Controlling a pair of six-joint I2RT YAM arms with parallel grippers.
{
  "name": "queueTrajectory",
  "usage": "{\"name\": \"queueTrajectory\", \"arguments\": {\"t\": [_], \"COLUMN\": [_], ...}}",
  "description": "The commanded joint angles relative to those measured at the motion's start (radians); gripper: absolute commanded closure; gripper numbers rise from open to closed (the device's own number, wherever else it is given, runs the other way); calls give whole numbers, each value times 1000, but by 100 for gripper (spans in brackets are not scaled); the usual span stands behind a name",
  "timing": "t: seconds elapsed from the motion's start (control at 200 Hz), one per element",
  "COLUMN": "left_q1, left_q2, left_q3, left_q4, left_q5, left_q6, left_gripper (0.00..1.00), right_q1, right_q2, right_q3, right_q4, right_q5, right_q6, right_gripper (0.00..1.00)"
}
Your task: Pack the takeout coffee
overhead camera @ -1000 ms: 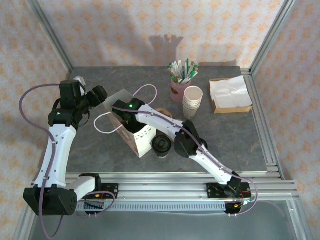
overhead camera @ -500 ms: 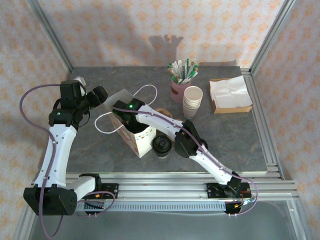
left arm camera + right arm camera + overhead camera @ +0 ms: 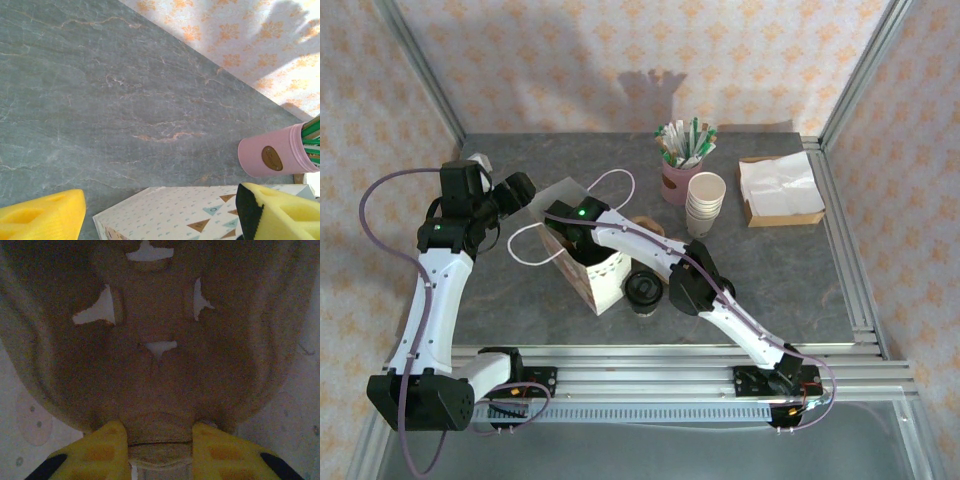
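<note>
- The walls (image 3: 620,60) are papered in a pale orange-flower print and bounded by aluminium frame posts (image 3: 420,72). They stand beyond both sets of jaws, at the far side and on the flanks.
- The tabletop (image 3: 780,270) is grey, stone-veined, matt and level. It lies bare to the left of the bag and, in the left wrist view, ahead of the left jaws.
- The paper bag (image 3: 605,280) stands upright with its mouth open. It is white with a small triangle pattern. It encloses the right jaws, and its top edge runs between the left jaws.
- The cup carrier (image 3: 155,370), brown moulded pulp, sits inside the bag directly ahead of the right jaws. Judgement: carrier loading is done or nearly so.
- The left gripper (image 3: 160,205) has its jaws set wide apart and clamps nothing.
- The right gripper (image 3: 159,440) has its jaws drawn narrow, closed on a tab at the near edge of the carrier.
- The napkin box (image 3: 780,190), the stack of lidless cups (image 3: 705,205) and the pink holder (image 3: 675,180) of stirrers stand well apart from the right jaws, off to their right.
- The takeout coffee (image 3: 642,290) stands upright with its black lid on, on the tabletop outside the bag. It is just beside the bag wall, on the base side of the right jaws and close by the right forearm. Contact with the bag cannot be told. Judgement: the main step remains, namely to release the carrier, withdraw, grasp the coffee and seat it in the bag.
</note>
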Motion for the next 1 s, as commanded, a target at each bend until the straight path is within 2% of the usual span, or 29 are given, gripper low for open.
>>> {"name": "queueTrajectory", "arguments": {"t": [0.0, 0.33, 0.996], "left_q1": [7, 7, 7], "left_q2": [1, 9, 9], "left_q3": [-11, -10, -11], "left_q4": [4, 3, 2], "left_q5": [20, 36, 36], "left_q6": [17, 17, 21], "left_gripper": [20, 20, 20], "right_q1": [-5, -5, -5], "right_q2": [-3, 37, 82], "right_q3": [-33, -64, -130], "right_q4": [73, 91, 110], "right_q5": [16, 65, 88], "right_q6": [24, 21, 19], "right_gripper": [73, 73, 72]}}
